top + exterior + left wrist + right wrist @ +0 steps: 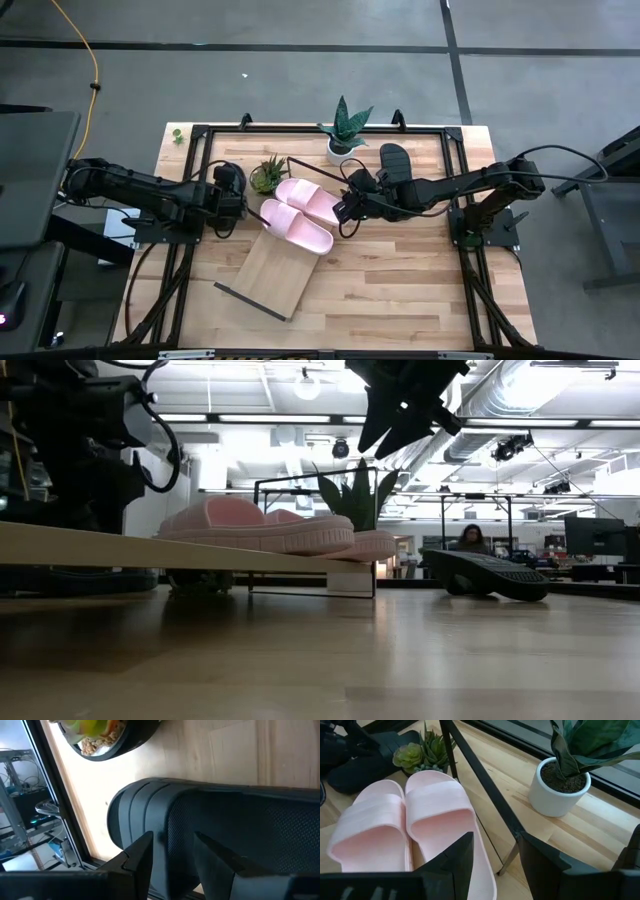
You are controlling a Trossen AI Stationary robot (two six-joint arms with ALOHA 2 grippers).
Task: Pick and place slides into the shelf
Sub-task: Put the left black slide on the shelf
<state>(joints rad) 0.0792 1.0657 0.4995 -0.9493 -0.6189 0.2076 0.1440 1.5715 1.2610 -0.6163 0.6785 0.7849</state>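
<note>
Two pale pink slides (300, 215) (435, 815) lie side by side on the far end of the light-wood shelf (270, 275) (100, 548), which lies slantwise on the table. My right gripper (345, 212) (495, 855) is open, raised above the table just right of the pink pair. My left gripper (238, 205) (172, 852) is open, left of the shelf, its fingers over one black slide (240, 820) (365, 765) lying on the table. The other black slide (394, 160) (485, 573) rests near the far edge, beside the white pot. My left gripper has its open fingers (142, 857) over the black slide's ribbed strap (165, 815), one at either side. I cannot tell whether they touch it. The slide lies flat on the table.
A small succulent pot (268, 175) (422, 752) stands just beyond the left gripper. A snake plant in a white pot (345, 135) (560, 785) stands at the far edge. The shelf's thin dark frame bar (480, 785) crosses beside the pink slides. A person (468, 540) sits in the room beyond.
</note>
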